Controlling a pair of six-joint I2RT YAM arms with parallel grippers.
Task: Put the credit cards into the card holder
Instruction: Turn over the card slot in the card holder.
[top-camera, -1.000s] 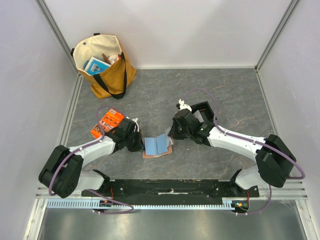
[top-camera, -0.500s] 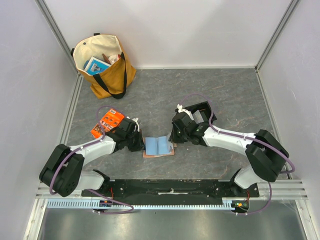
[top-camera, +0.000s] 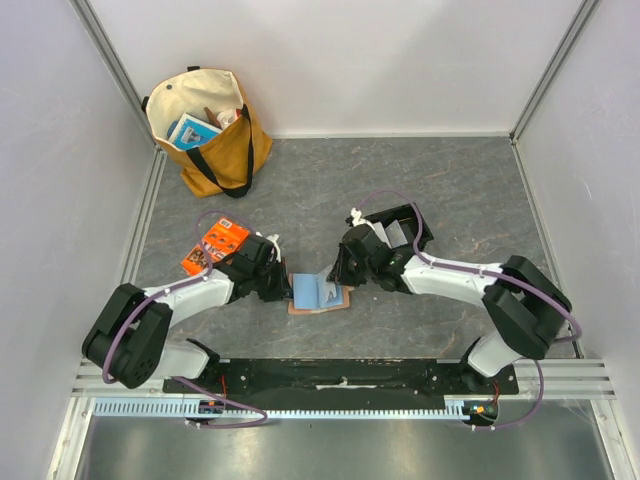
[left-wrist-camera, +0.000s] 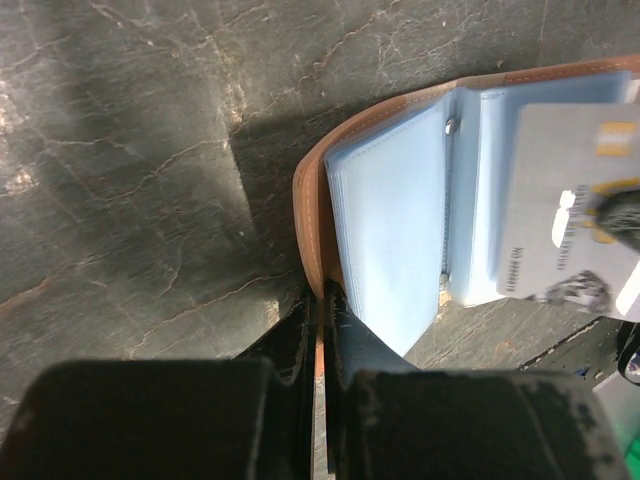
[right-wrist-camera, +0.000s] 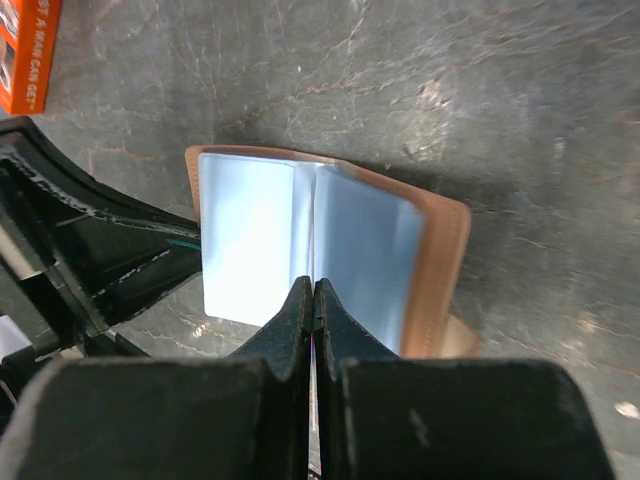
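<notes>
card holder (top-camera: 311, 292) open, its edge pinched by left hand (left-wrist-camera: 320, 300) (right hand (right-wrist-camera: 313, 290) clamped on a credit card (left-wrist-camera: 555, 180))

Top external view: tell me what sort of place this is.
Probably a robot test cell in a lab, not a home or shop: plain white panel walls on aluminium frame posts box in a grey stone-patterned tabletop, and two white-and-black arms are bolted to a black base rail.

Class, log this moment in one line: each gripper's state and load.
left gripper: shut on card holder edge | right gripper: shut on credit card | card over holder's open blue page
</notes>
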